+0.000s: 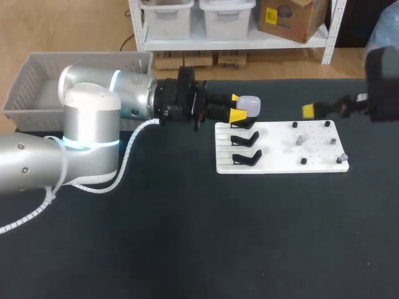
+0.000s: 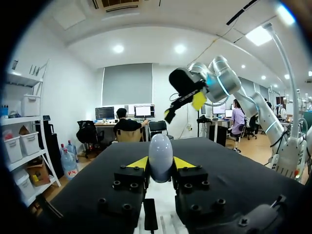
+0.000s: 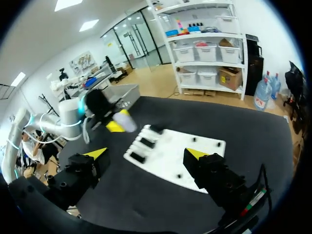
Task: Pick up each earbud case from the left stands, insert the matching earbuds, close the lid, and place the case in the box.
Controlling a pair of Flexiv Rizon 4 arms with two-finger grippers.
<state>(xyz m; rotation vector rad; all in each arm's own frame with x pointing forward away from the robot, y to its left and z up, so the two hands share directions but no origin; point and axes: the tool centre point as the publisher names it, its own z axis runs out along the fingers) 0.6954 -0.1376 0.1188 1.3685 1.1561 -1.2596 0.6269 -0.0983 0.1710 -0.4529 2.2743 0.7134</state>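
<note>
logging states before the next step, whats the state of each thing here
left end effector, shut on the earbud case
earbud case, gripped from two sides, lid closed
right end effector, open, holding nothing
two lower stands, empty

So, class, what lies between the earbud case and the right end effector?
Nothing: in the head view only bare table separates earbud case and right end effector; the white board lies alongside.
</note>
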